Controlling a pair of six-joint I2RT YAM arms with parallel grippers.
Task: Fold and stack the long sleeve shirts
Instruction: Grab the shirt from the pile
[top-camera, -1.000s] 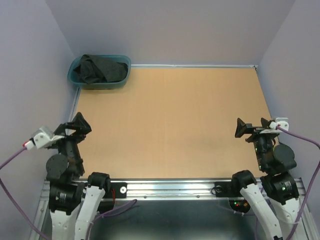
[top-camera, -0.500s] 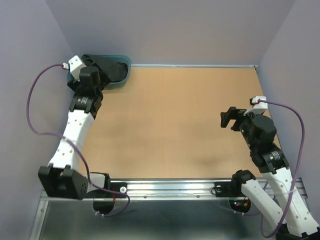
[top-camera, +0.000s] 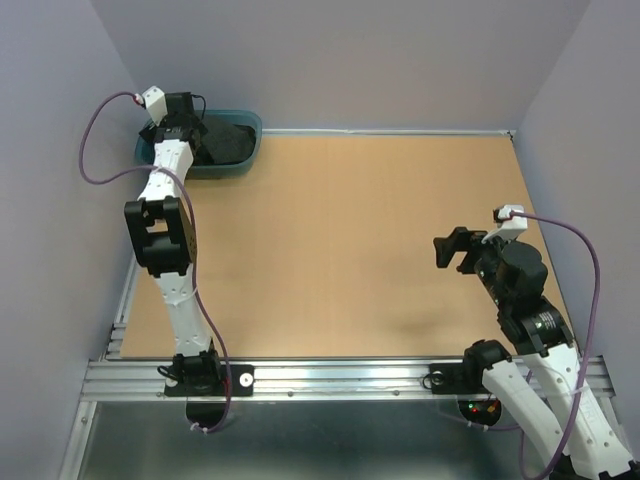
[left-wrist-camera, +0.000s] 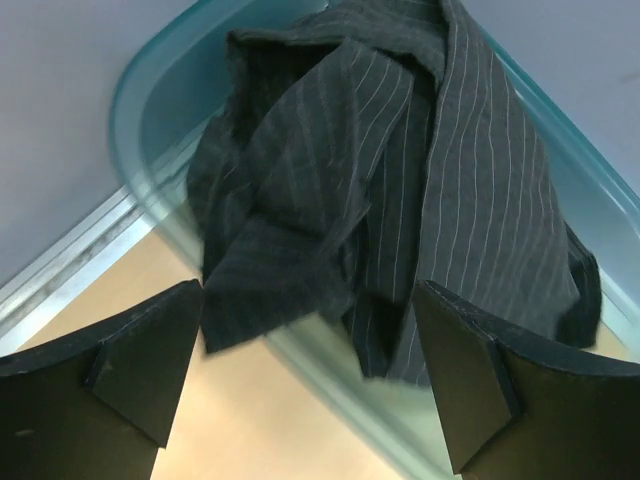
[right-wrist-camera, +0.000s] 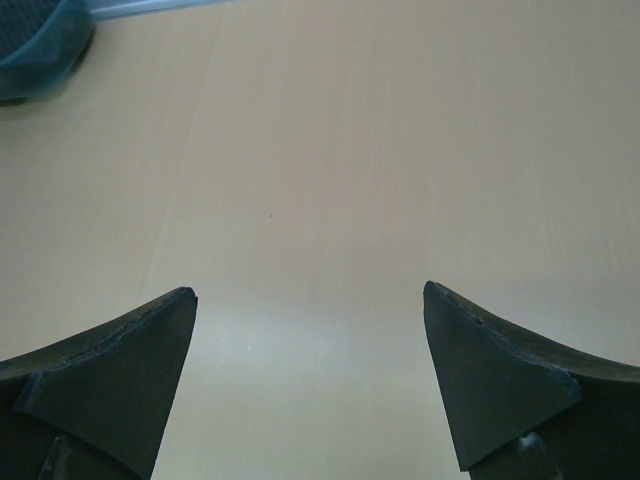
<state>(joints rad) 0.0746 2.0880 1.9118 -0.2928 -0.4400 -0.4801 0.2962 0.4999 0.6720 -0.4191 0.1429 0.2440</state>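
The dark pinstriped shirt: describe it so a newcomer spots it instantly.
At the far left corner of the tan wooden table sits a translucent teal plastic tub. The shirt is the crumpled charcoal cloth heaped inside it, the only fabric, with thin pale pinstripes.

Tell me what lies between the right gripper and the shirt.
Bare table, then the teal tub holding the shirt; the top view shows this from the right gripper.

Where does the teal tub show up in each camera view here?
Top external: teal tub sits at the table's far left corner.
Left wrist: the tub fills the upper frame, with the dark shirt heaped inside.
Right wrist: only a sliver of the tub shows, in the top left corner.
Shared landmark: the tan table, seen in all three views.
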